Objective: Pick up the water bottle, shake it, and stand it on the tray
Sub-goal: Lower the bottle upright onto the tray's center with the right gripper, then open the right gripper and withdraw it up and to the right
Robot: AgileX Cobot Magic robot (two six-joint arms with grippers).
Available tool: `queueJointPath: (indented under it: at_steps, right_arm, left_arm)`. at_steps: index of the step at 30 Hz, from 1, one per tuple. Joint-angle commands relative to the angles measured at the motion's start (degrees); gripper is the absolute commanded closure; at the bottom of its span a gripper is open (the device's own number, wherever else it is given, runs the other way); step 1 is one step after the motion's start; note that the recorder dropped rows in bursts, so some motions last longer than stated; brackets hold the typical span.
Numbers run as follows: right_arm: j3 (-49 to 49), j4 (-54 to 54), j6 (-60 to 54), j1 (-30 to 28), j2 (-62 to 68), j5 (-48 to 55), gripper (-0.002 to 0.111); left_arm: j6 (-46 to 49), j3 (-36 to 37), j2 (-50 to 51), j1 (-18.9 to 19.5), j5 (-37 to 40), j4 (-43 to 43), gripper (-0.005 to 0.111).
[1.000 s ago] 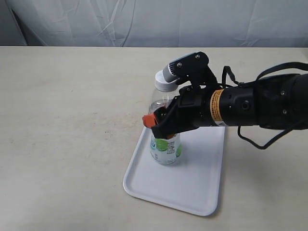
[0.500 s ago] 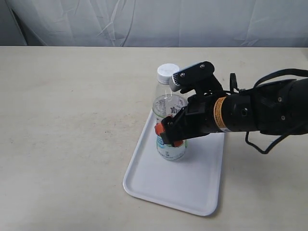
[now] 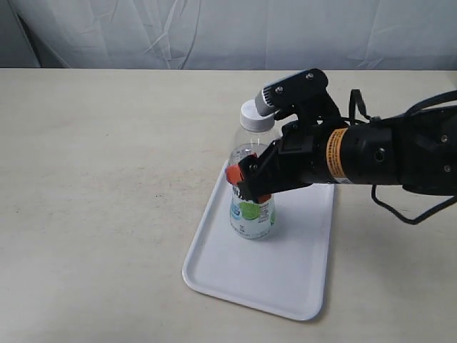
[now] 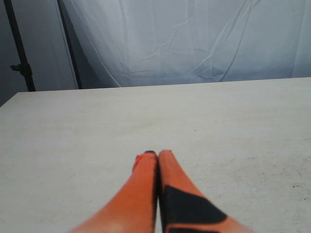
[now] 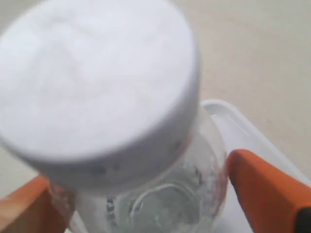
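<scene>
The water bottle (image 3: 251,214), clear with a white cap (image 3: 255,114) and a lime label, stands nearly upright on the left part of the white tray (image 3: 285,279). My right gripper (image 3: 248,187) reaches in from the right and is shut on the bottle's body, an orange finger on each side. The right wrist view looks down on the cap (image 5: 97,82), with an orange finger (image 5: 262,189) against the bottle's side and the tray rim (image 5: 233,121) behind. My left gripper (image 4: 158,155) is shut on nothing above bare table and is out of the exterior view.
The tray lies on a beige table (image 3: 93,179) with a white cloth backdrop (image 3: 214,32) behind. The right arm's black body and cables (image 3: 385,153) hang over the tray's right side. A dark stand (image 4: 19,48) is at the table's far corner in the left wrist view.
The right gripper has shifted slightly right with the bottle. The bottle is still nearly upright, with its base on the tray.
</scene>
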Motion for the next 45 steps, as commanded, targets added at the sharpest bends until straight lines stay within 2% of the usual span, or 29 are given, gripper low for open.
queueJointPath:
  at_steps: [1,22,25,27,28,31,32,36,37,40,42,45]
  right_arm:
    - [0.27,-0.13,0.05,-0.02,-2.33,-0.65,0.027]
    - [0.27,-0.13,0.05,-0.02,-14.79,-0.72,0.027]
    - [0.27,-0.13,0.05,-0.02,-18.51,1.98,0.027]
    - [0.27,-0.13,0.05,-0.02,-21.58,7.93,0.034]
    - [0.27,-0.13,0.05,-0.02,-23.07,11.44,0.043]
    - [0.27,2.30,0.05,-0.02,-28.50,19.28,0.099]
    - [0.27,3.04,0.47,-0.02,-29.94,20.97,0.108]
    - [0.27,9.50,-2.01,-0.02,-36.95,37.21,0.107]
    - [0.27,15.56,-9.03,-0.02,-38.81,42.48,0.107]
    - [0.27,31.20,-26.89,-0.02,-42.00,48.82,0.107]
    - [1.13,36.29,-31.40,-0.02,-44.14,48.69,0.107]
    - [6.36,37.00,-30.25,-0.02,-50.15,45.16,0.107]
  left_arm:
    - [-0.32,0.21,-0.23,-0.34,-0.53,0.04,0.106]
    - [-0.32,0.21,-0.23,-0.34,-0.53,0.04,0.106]
    - [-0.32,0.21,-0.23,-0.34,-0.53,0.04,0.106]
    - [-0.32,0.21,-0.23,-0.34,-0.53,0.04,0.106]
    - [-0.32,0.21,-0.23,-0.34,-0.53,0.04,0.106]
    - [-0.32,0.21,-0.23,-0.34,-0.53,0.04,0.106]
    - [-0.32,0.21,-0.23,-0.34,-0.53,0.04,0.106]
    - [-0.32,0.21,-0.23,-0.34,-0.53,0.04,0.106]
    - [-0.32,0.21,-0.23,-0.34,-0.53,0.04,0.106]
    - [-0.32,0.21,-0.23,-0.34,-0.53,0.04,0.106]
    - [-0.32,0.21,-0.23,-0.34,-0.53,0.04,0.106]
    - [-0.32,0.21,-0.23,-0.34,-0.53,0.04,0.106]
